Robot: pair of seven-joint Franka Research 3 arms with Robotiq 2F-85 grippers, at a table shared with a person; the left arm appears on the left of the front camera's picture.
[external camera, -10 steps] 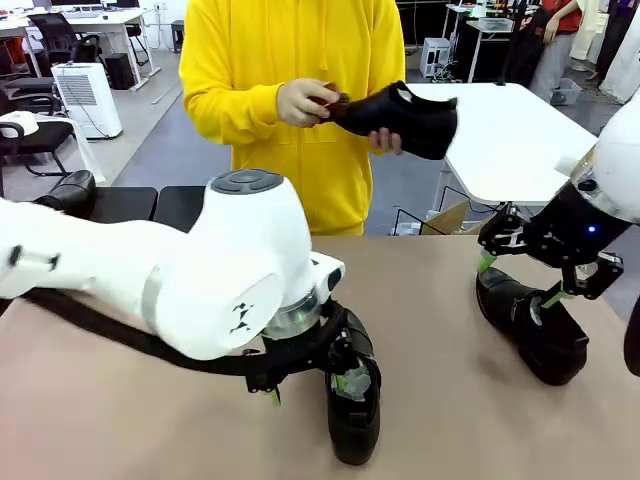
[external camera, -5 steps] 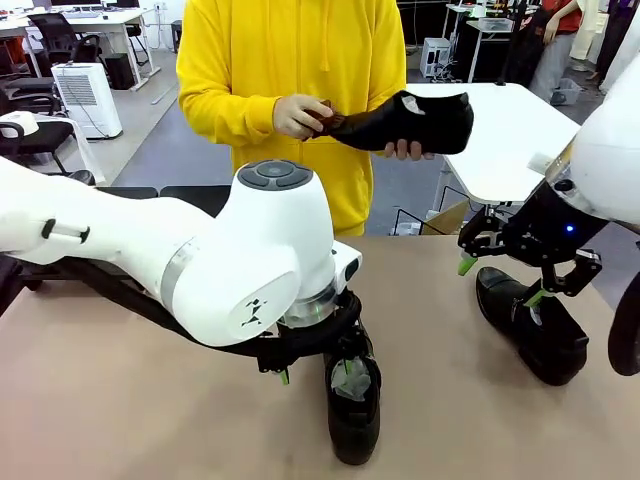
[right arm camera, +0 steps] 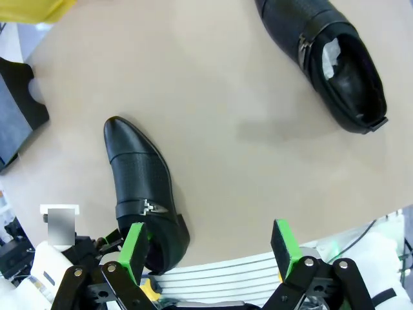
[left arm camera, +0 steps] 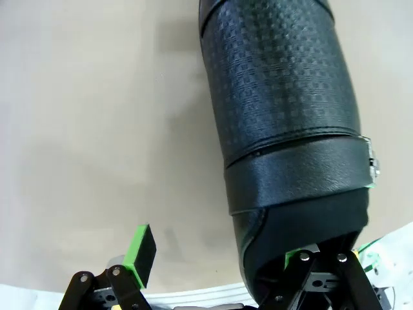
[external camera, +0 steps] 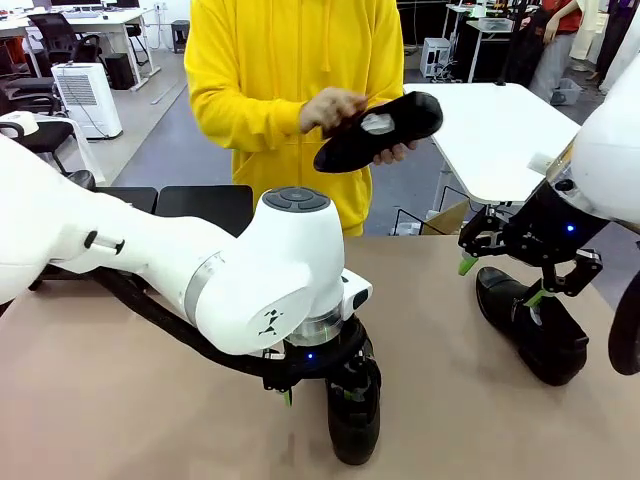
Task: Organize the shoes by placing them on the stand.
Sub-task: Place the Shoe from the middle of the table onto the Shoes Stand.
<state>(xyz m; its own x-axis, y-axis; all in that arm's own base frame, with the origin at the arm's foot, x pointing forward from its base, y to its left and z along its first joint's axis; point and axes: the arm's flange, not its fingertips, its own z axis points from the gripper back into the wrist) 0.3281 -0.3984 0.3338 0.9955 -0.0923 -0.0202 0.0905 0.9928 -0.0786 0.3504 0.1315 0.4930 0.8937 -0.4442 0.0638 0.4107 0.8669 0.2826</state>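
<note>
Held shoe [external camera: 380, 130] tilted, opening toward front camera — left gripper [left arm camera: 219, 258], jaws spread, at near shoe [left arm camera: 284, 116].

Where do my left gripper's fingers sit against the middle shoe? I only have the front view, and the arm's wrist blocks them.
Observer: In the left wrist view the left gripper is open. One green pad stands off the side of the middle shoe, with bare table between.
Operator: And the other one?
Observer: That finger sits at the heel opening, seemingly inside the collar, though I can't be sure.
Operator: Is the right gripper centred over its shoe?
Observer: No. In the right wrist view the right gripper is open, and the heel of the middle shoe lies by one pad, with bare table under the rest of the gap.
</note>
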